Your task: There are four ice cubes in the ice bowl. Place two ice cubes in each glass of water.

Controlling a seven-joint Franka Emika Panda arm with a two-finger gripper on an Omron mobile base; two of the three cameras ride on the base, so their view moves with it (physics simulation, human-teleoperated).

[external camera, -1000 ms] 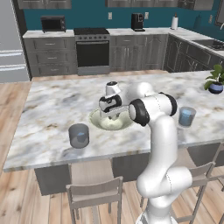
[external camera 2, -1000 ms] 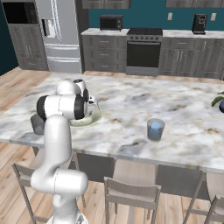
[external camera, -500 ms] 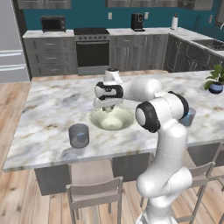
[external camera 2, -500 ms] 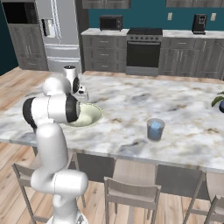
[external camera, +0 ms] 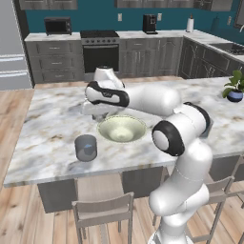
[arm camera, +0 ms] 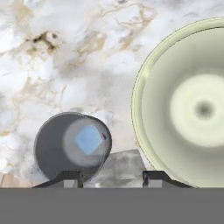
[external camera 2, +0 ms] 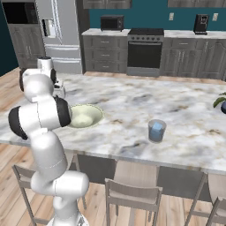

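Change: our end effector (arm camera: 111,177) has swung off the ice bowl (arm camera: 144,100) to the glass (arm camera: 50,148) just beside it.
Grip: narrow, apparently clamping an ice cube (arm camera: 120,166).
Glass: we see one sunk cube (arm camera: 89,139) inside; ours would complete the pair.

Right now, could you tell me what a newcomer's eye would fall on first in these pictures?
The white arm, stretched across the marble island, with its gripper above a grey tumbler holding one pale-blue ice cube. Right beside it sits the wide yellow-green bowl; a second tumbler stands farther along the island.
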